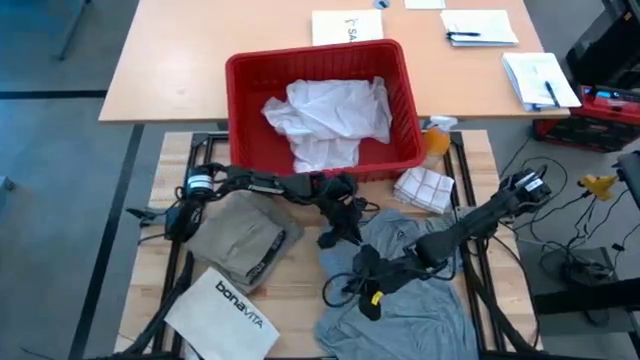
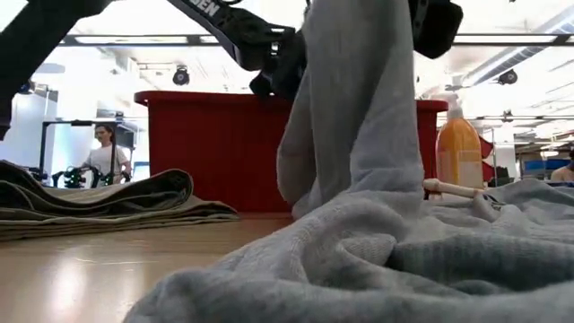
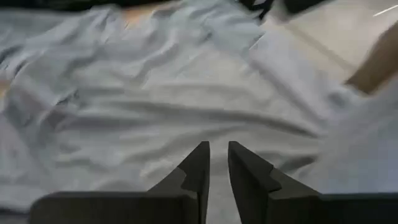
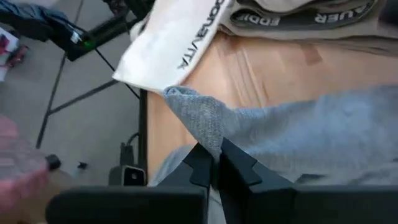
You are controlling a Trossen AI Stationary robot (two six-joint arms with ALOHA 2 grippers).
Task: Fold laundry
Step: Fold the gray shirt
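Right tool (image 4: 214,163): your right arm reaches in over the grey T-shirt (image 1: 400,285), and its fingers are pinched on a raised edge of that shirt; in the right wrist view the grey cloth stands up in a peak between the closed tips.
Left tool (image 3: 218,163): your left arm stretches across the middle of the surface (image 1: 300,275) toward the upper edge of the grey T-shirt; its fingers stand narrow, with only a thin gap between them, just over the grey cloth, and you can see nothing held.
Grey T-shirt: rumpled on the right half of the surface; in the low view a column of it hangs lifted in front of the red basket (image 1: 322,105).
Khaki-tan piece (image 1: 240,238): folded flat on the left half of the surface, well apart from the grey shirt.
White shirt (image 1: 330,120): bunched inside the red basket at the far edge.
Bonavita bag (image 1: 222,312): flat at the near left corner, just beside the khaki piece.
Orange bottle (image 1: 436,138): beside the basket's right end.
Background: a person (image 2: 105,154) stands far off in the low view.
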